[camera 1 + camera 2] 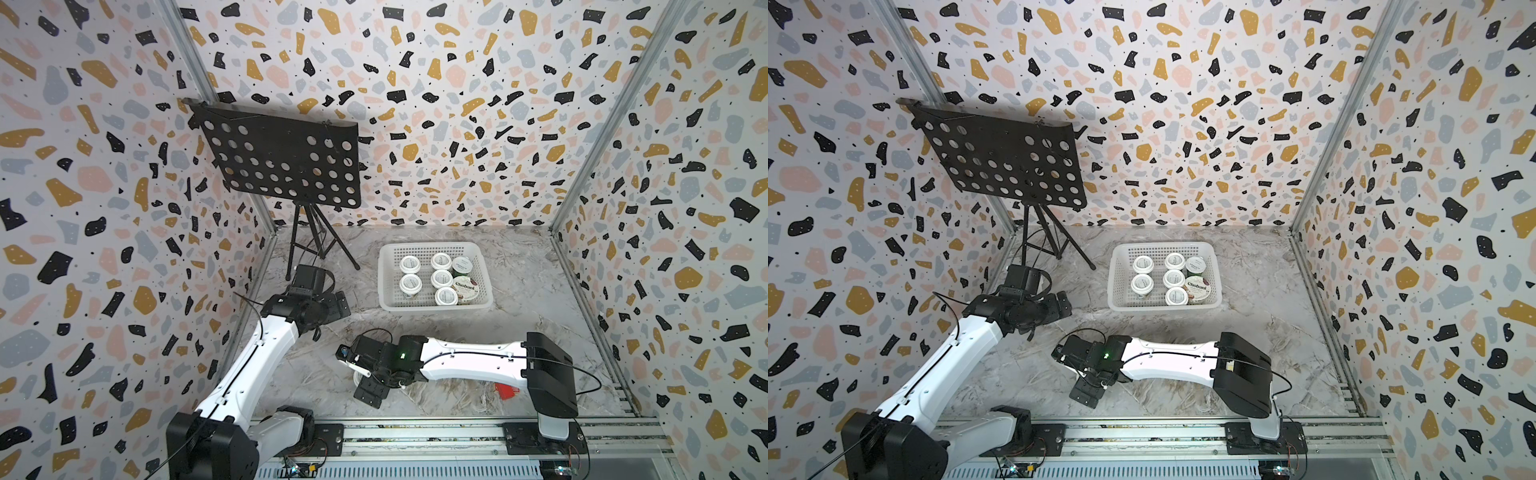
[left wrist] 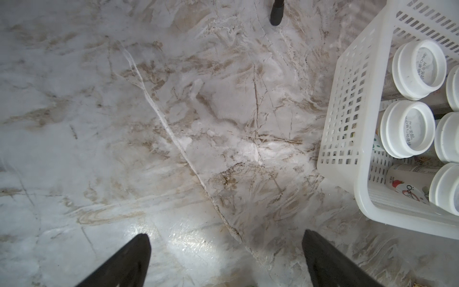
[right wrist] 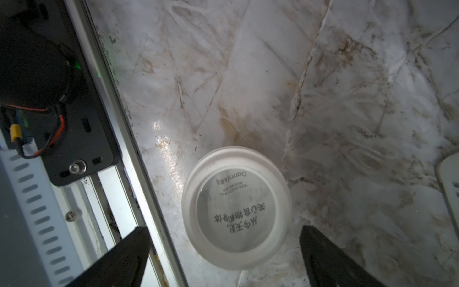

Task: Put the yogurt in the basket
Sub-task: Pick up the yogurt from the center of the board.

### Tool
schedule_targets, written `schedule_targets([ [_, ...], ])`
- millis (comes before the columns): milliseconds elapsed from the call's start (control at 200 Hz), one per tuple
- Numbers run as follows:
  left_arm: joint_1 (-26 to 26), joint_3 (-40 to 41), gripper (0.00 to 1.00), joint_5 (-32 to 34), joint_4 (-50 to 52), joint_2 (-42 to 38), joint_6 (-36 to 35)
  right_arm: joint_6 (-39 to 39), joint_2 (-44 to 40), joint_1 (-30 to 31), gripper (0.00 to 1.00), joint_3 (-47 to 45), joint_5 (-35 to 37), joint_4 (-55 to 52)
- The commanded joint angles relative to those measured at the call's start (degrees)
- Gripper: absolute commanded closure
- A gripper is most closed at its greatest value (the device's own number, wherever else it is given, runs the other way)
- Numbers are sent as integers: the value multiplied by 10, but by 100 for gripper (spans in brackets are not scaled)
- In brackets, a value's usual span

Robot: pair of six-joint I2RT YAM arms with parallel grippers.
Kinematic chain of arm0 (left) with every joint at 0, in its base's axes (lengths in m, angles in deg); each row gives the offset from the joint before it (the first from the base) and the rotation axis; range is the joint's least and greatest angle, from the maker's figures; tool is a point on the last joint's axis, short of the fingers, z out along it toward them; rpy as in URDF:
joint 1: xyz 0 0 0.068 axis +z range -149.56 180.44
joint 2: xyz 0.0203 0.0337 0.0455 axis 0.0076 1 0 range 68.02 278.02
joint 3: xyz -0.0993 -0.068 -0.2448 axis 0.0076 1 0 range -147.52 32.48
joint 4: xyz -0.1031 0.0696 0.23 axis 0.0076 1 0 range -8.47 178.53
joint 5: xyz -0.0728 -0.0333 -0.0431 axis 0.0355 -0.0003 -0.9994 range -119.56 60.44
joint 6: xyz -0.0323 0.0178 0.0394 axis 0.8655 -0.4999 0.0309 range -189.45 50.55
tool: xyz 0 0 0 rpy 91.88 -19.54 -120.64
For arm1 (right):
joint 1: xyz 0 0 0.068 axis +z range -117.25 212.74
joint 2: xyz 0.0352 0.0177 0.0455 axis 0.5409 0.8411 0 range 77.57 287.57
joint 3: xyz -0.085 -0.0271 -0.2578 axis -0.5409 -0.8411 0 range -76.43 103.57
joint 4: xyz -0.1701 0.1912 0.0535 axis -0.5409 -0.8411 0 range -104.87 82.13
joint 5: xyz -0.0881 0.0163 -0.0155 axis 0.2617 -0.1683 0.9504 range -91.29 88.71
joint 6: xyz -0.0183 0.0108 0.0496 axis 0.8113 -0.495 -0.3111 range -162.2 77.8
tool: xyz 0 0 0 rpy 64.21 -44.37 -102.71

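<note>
The yogurt (image 1: 441, 278) is almost all in the white perforated basket (image 1: 419, 308). In both top views seven cups stand there upright and close together: five with white printed lids, the green-sided cup (image 1: 462, 266) and the wider Chobani cup (image 1: 466, 286). A strip of the basket floor on the side nearer the left arm is free, so there seems to be place for one more.

One white cup (image 3: 236, 208) stands outside, upright on the marble table (image 3: 347, 124). It is near the front rail (image 3: 129, 149) and well apart from the basket. The right gripper (image 3: 223, 231) hangs above it, pointing down, with the jaws spread wide and holding nothing. In the right wrist view the lid lies between the two fingertips.

I judge this to be the approach for a grasp from above. The wide opening is needed because the lid looks broader than the body. On the way down, the finger nearer the rail could meet it.

The left gripper (image 2: 226, 236) is also wide open and empty. It is over bare table just beside the basket, probably to keep out of the way.
</note>
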Motion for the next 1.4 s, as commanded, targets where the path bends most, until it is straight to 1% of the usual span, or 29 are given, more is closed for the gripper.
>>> schedule_targets([
  [0,5,3,1,6,2,-10,5,-13,14,1,0,32,17,-19],
  [340,11,3,0,7,1,-14,7,-8,58,0,2,67,6,-36],
  [591,14,2,0,5,1,-14,6,-7,60,-1,11,65,4,-38],
  [706,15,2,0,3,2,-14,6,-5,58,-1,17,64,4,-38],
  [856,15,2,0,3,1,-15,6,-5,54,-1,19,63,6,-39],
  [1051,15,2,0,2,0,-15,5,-3,28,-1,21,51,33,-41],
  [1156,15,-1,0,-1,1,-15,5,-5,4,-10,21,41,49,-43],
  [1271,15,-3,1,-3,0,-18,2,-16,-24,-37,22,36,52,-60],
  [1397,15,-1,1,-19,-6,-24,4,-16,-59,-70,21,32,76,-81],
])
